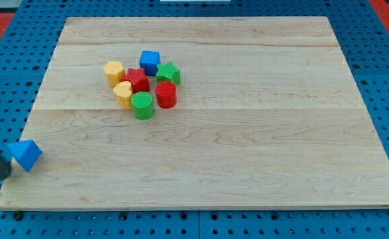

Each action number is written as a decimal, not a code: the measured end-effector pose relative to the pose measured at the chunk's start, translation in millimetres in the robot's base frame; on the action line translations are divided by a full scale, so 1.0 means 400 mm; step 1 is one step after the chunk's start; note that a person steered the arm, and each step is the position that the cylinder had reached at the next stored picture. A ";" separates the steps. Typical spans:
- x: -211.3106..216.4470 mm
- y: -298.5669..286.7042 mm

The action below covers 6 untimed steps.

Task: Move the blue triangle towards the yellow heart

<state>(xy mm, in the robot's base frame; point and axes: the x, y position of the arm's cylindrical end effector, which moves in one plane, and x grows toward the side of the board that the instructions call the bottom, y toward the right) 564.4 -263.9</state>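
The blue triangle (26, 155) lies at the board's left edge, near the view's bottom left. My dark rod enters from the left edge of the view, and my tip (8, 170) sits just left of and below the blue triangle, close to it or touching it. The yellow heart (123, 93) lies in a cluster of blocks up and to the right, far from the triangle.
The cluster also holds a yellow hexagon-like block (113, 71), a red star (137, 80), a blue cube (149, 62), a green star (168, 73), a red cylinder (166, 95) and a green cylinder (142, 105). The wooden board (261, 139) lies on a blue pegboard.
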 end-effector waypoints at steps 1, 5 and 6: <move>-0.115 0.078; -0.243 0.111; -0.220 0.181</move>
